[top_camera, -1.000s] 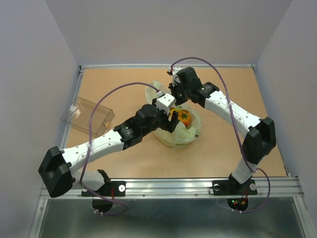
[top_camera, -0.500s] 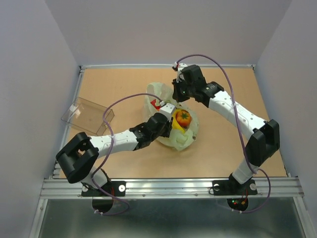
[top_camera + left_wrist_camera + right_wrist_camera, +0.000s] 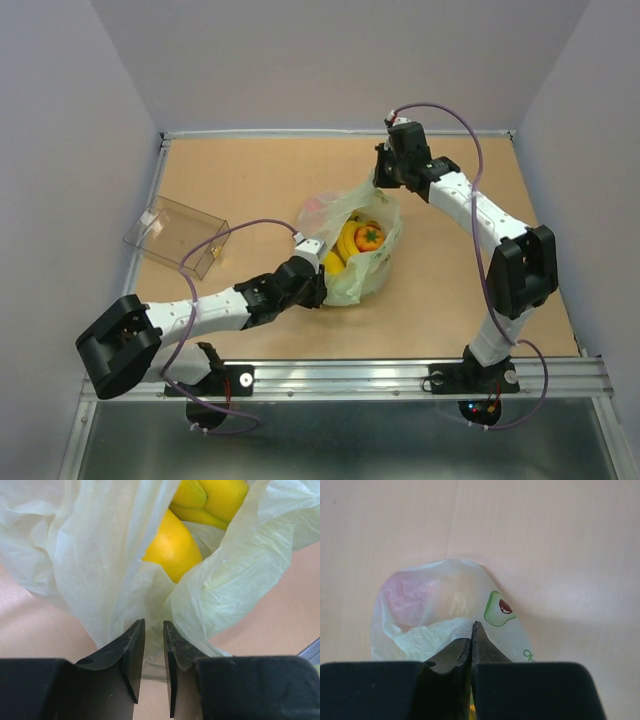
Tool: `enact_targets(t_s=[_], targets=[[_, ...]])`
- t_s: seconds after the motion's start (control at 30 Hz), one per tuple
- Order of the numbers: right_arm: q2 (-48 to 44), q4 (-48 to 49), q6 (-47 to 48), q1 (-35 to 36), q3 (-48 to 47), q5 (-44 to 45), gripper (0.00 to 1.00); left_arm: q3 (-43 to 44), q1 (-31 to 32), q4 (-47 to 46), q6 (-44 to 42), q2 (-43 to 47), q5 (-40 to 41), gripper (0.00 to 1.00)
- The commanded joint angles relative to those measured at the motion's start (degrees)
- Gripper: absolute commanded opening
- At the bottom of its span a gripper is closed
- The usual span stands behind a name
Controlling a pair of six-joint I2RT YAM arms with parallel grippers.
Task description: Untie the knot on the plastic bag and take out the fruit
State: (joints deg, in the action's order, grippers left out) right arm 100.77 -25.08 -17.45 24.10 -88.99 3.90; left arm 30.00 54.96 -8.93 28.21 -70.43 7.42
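while the right tool pinches its crinkly film, the plastic bag gapes over smooth fruit.

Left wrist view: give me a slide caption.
Left hand slightly open at the plastic bag, yellow fruit visible inside.

The plastic bag is thin, translucent pale green film, crinkled and faintly shiny, with a small printed patch. The fruit inside looks smooth and waxy with a soft gloss. The table is a matt, even, wood-like tan board. Near its left edge, the box is clear, rigid, glossy plastic. The rail along its near edge is brushed metal. The left gripper is matt black plastic.
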Motion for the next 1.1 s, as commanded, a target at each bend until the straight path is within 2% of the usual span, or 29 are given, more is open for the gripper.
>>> enact_targets(t_s=[0.0, 0.03, 0.1, 0.13, 0.17, 0.23, 0.27, 0.33, 0.4, 0.57, 0.7, 0.8, 0.97, 1.07], targets=[[-1.0, 3.5, -1.4, 0.6, 2.5, 0.1, 0.12, -0.8, 1.1, 1.5, 2.7, 1.4, -0.9, 0.37], [-1.6, 3.6, -0.8, 0.7, 2.9, -0.6, 0.31, -0.8, 1.3, 1.5, 2.7, 1.5, -0.6, 0.39], [-4.3, 3.5, -0.4, 0.9, 4.6, -2.8, 0.52, 0.8, 1.4, 1.8, 2.2, 2.4, 0.0, 0.48], [-5.7, 3.5, -0.3, 1.0, 5.4, -2.9, 0.70, 1.6, 1.4, 2.1, 1.9, 2.7, 0.9, 0.52], [-7.1, 3.5, -0.2, 1.6, 6.5, -2.5, 0.78, 3.4, 1.4, 2.4, 1.6, 3.0, 1.5, 0.58], [-11.5, 3.4, -0.4, 2.4, 9.7, -1.7, 0.92, 5.1, 1.4, 2.8, 1.1, 3.0, 3.2, 0.62], [-13.0, 3.3, -0.7, 2.9, 10.8, -1.4, 0.95, 5.9, 1.5, 3.0, 1.0, 3.1, 3.6, 0.64], [-17.9, 2.8, -2.5, 4.1, 15.0, -0.9, 1.00, 7.6, 1.5, 3.2, 0.7, 2.8, 4.4, 0.68], [-21.2, 2.0, -5.4, 5.8, 18.3, 0.6, 1.00, 8.4, 1.5, 3.6, 0.9, 2.3, 4.7, 0.73], [-31.2, -0.7, -12.3, 8.4, 29.8, 3.9, 1.00, 8.2, 1.5, 3.7, 1.6, 1.6, 5.0, 0.74], [-35.7, -2.0, -17.1, 9.6, 37.6, 3.8, 1.00, 7.9, 1.6, 3.7, 2.4, 0.0, 5.0, 0.75], [-37.0, -2.6, -19.9, 9.9, 41.9, 2.7, 0.97, 7.1, 1.6, 4.0, 3.3, -0.3, 5.6, 0.75], [-37.4, -2.6, -23.6, 10.1, 50.5, 0.9, 0.86, 5.4, 1.6, 5.1, 5.9, -1.5, 6.5, 0.73], [-37.1, -2.6, -24.6, 10.1, 52.4, 0.2, 0.85, 5.1, 1.6, 6.5, 7.5, -1.8, 6.8, 0.73]])
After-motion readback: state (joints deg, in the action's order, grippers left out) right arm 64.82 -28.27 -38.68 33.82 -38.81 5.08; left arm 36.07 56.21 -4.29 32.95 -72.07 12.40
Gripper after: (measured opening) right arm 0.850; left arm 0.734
